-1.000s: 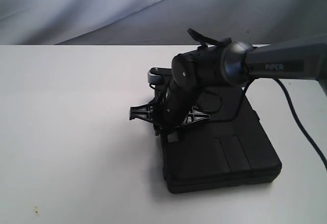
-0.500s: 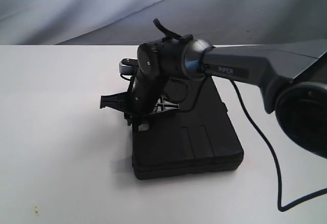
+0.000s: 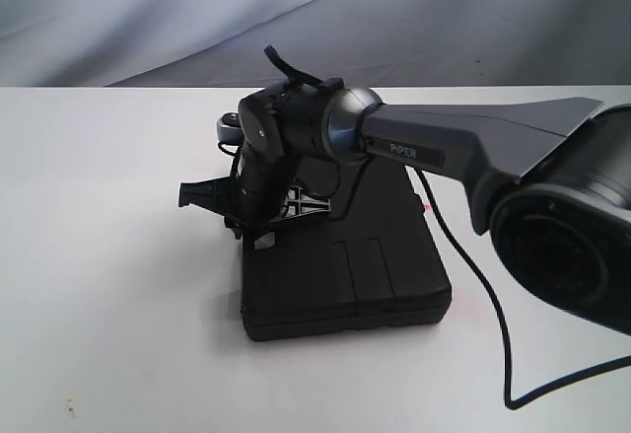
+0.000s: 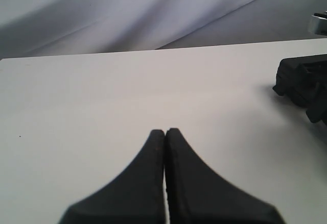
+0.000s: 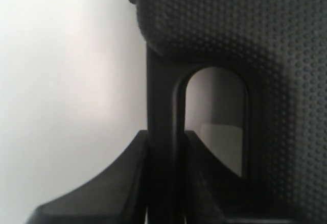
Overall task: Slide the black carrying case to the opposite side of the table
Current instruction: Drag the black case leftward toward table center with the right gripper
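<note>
The flat black case (image 3: 345,275) lies on the white table (image 3: 118,255), a little right of the middle. My right gripper (image 3: 252,228) comes down at the case's left edge and is shut on the bar of its handle (image 5: 162,96), one finger outside and one inside the handle slot (image 5: 217,117). The textured lid of the case (image 5: 230,25) fills the right part of the right wrist view. My left gripper (image 4: 165,131) hovers over the bare table (image 4: 102,91), shut and holding nothing; it does not show in the exterior view.
The right arm's grey tube (image 3: 463,142) reaches in from the right, and its black cable (image 3: 473,275) trails over the table beside the case. A grey cloth backdrop (image 3: 296,9) hangs behind the far edge. A black jointed part (image 4: 304,81) shows at the left wrist view's edge.
The right gripper has dragged the case leftward across the table by its handle, and the arm has stretched further in from the right.
</note>
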Controlling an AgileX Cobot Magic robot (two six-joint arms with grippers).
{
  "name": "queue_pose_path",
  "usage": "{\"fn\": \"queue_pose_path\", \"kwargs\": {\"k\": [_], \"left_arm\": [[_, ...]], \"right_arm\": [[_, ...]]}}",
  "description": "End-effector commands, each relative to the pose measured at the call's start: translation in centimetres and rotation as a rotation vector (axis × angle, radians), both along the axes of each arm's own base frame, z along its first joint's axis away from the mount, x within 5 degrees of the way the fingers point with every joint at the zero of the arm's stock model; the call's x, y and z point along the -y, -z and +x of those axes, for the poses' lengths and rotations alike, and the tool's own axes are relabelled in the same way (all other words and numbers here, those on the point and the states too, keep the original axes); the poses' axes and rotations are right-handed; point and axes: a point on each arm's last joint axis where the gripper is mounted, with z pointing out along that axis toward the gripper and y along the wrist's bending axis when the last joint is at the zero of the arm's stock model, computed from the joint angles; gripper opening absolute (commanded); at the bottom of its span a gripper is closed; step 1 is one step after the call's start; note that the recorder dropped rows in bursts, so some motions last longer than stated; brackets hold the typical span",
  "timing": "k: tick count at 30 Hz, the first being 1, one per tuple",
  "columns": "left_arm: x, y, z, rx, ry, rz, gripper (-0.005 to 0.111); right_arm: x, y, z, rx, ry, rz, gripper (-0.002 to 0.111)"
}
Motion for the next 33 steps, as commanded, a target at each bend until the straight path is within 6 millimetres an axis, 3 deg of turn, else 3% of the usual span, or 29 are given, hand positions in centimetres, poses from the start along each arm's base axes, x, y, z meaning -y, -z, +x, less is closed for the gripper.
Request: {"fn": "queue_pose_path", "kwargs": {"k": [1,15,21,28,33], "left_arm": [[0.0,0.1,0.0,0.005,-0.003,-0.006,0.000],[0.0,0.1,0.0,0.005,-0.003,-0.006,0.000],[0.0,0.1,0.0,0.005,-0.003,-0.006,0.000],[0.0,0.1,0.0,0.005,-0.003,-0.006,0.000],[0.0,0.1,0.0,0.005,-0.003,-0.006,0.000]], "right_arm": [[-0.3,-0.7,0.7,0.078,0.045,0.032,0.000],[-0.6,-1.4,0.8,0.137,0.046,0.057,0.001],[-0.3,-2.9,0.9,0.181,0.017,0.040,0.031],[0.1,-2.8,0.9,0.193,0.020,-0.022,0.033],[0.4,-4.3,0.9,0.219,0.018,-0.022,0.033]]}}
